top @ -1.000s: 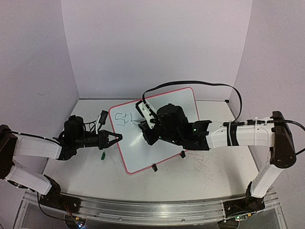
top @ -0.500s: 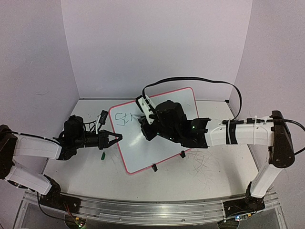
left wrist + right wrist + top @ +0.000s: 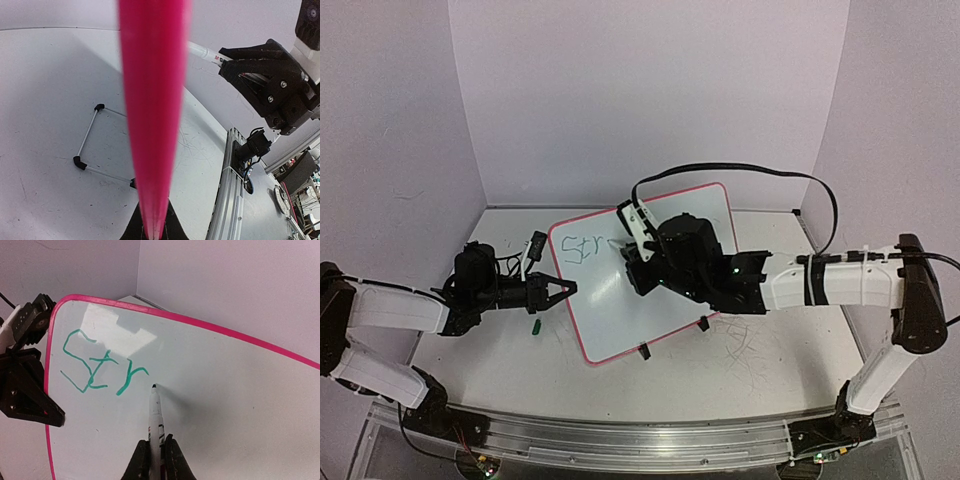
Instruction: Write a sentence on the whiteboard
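- On the white table (image 3: 740,370), between the two arms, lies the large glossy white whiteboard (image 3: 620,320) with rounded corners and a thin pink-red rim. It is turned at an angle to the table edges.
- The black left gripper (image 3: 560,290) has its jaws closed on the left rim of the whiteboard. In the left wrist view the rim runs straight out from between the fingers. I judge that this arm only steadies the board.
- The black right gripper (image 3: 152,460) is over the middle of the board, and its jaws are pressed narrow on a thin white marker (image 3: 156,422) with a dark tip.
- The long axis of the marker goes from the jaws forward to the board, tip first. The tip seems to touch the surface, but I cannot be sure.
- The sentence (image 3: 95,365), in thin green handwriting, reads only "Str" for now, near the far left corner of the board.
- The relation that matters for me: the tip stands just beside the "r", on its right side, and free white surface continues to the right. So I think the next letter calls for the right arm to move that way, away from the left gripper.
- A small green piece (image 3: 534,326), maybe the cap, lies on the table near the left gripper.
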`<state>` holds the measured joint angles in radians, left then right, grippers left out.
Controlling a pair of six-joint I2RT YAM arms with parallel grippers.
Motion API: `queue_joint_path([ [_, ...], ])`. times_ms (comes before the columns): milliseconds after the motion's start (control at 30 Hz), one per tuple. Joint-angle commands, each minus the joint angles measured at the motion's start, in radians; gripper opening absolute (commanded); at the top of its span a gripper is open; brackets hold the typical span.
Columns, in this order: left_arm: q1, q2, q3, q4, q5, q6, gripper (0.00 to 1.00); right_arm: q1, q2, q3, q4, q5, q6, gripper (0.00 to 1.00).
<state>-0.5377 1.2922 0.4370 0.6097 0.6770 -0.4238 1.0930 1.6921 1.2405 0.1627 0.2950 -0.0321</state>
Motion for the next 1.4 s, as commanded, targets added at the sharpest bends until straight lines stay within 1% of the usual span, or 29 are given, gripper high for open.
queue_joint_path([
  [0, 0.000, -0.027, 0.022, 0.015, -0.025, 0.060, 0.00, -0.046, -0.082, -0.043, 0.053, -0.074, 0.049, 0.00],
  [100, -0.001, -0.025, 0.023, 0.014, -0.025, 0.062, 0.00, -0.067, -0.057, -0.038, 0.040, -0.104, 0.067, 0.00],
  [400, -0.001, -0.015, 0.030, 0.013, -0.025, 0.061, 0.00, -0.067, -0.030, -0.003, 0.071, -0.176, 0.040, 0.00],
  [800, 0.000, -0.018, 0.028, 0.011, -0.022, 0.063, 0.00, -0.068, 0.000, 0.011, 0.081, -0.122, 0.040, 0.00],
  [1133, 0.000, -0.022, 0.026, 0.012, -0.023, 0.063, 0.00, -0.066, 0.017, 0.034, 0.071, -0.142, 0.041, 0.00],
  [1367, 0.000, -0.017, 0.029, 0.011, -0.023, 0.066, 0.00, -0.050, 0.007, 0.014, 0.050, -0.147, 0.041, 0.00],
])
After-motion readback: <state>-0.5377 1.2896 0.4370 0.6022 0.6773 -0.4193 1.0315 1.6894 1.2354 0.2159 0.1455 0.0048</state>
